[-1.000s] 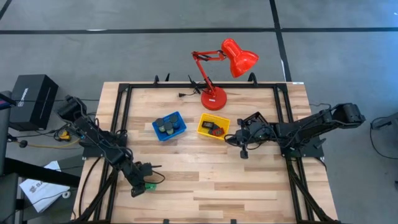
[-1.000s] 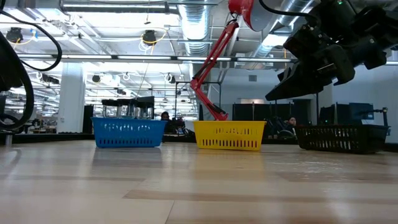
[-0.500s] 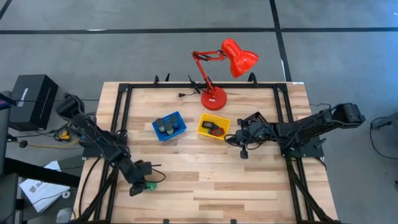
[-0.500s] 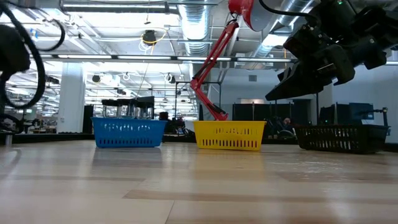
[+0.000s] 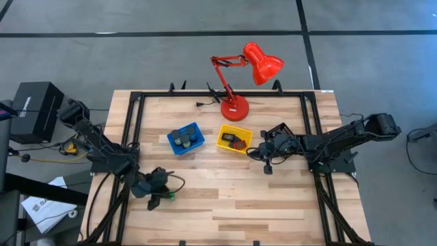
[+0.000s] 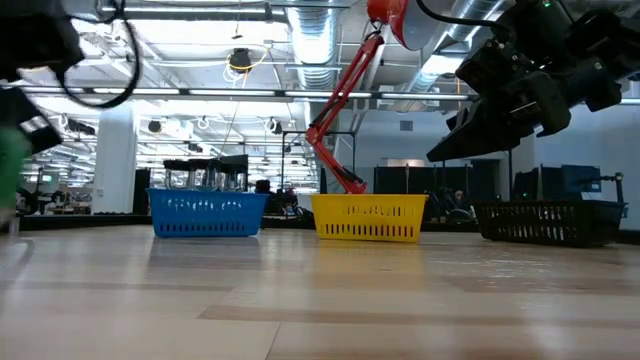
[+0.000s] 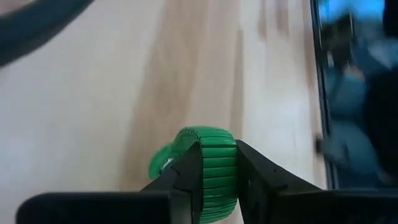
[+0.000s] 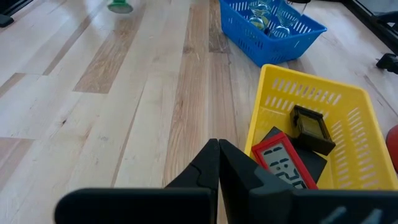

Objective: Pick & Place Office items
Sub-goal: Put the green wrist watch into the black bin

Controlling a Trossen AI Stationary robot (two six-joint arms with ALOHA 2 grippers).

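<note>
Pale, matt planked wood for the table (image 5: 225, 198); ribbed green plastic for the clip (image 7: 214, 171); perforated plastic for the yellow tray (image 8: 323, 112) and blue tray (image 8: 283, 38).

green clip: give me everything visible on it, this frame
The green clip is a small bright green piece, plastic by its look, with a rounded ribbed body and a smaller green tab beside it. The left gripper is shut on it, a dark finger on each flank. In the high view it shows as a green speck at that gripper, over the table's front left area, short of the blue tray. The right wrist view catches it far off. It is lifted clear of the wood.
</note>
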